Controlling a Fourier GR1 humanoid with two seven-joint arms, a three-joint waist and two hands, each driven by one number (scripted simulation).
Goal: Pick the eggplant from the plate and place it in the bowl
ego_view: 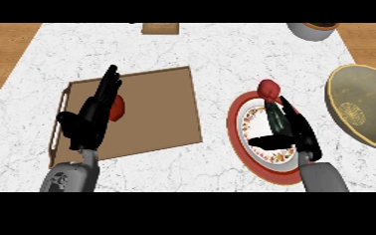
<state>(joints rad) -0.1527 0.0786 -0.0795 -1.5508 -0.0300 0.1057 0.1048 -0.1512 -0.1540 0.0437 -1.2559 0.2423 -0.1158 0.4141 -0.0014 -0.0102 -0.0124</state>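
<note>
Over the plate (234,124), right robot hand (305,139) spread wide alongside the eggplant (277,120), fingers straight.

This is a kitchen, seen from above a work surface. The white marbled stone table (220,50) looks like a kitchen worktop, and bands of warm brown wood (16,40) show past its left and right edges. A flat brown wooden cutting board (158,109) with a slot handle along its left side lies on it, with a round red piece of food (117,108) on top. To the right lies a round red-rimmed plate (236,129) with a flowered inner border, carrying a dark, long eggplant (277,119). A wide olive-green bowl (352,104) with a yellow rim sits at the right edge, and a grey round pot (312,31) stands at the far right corner.
</note>
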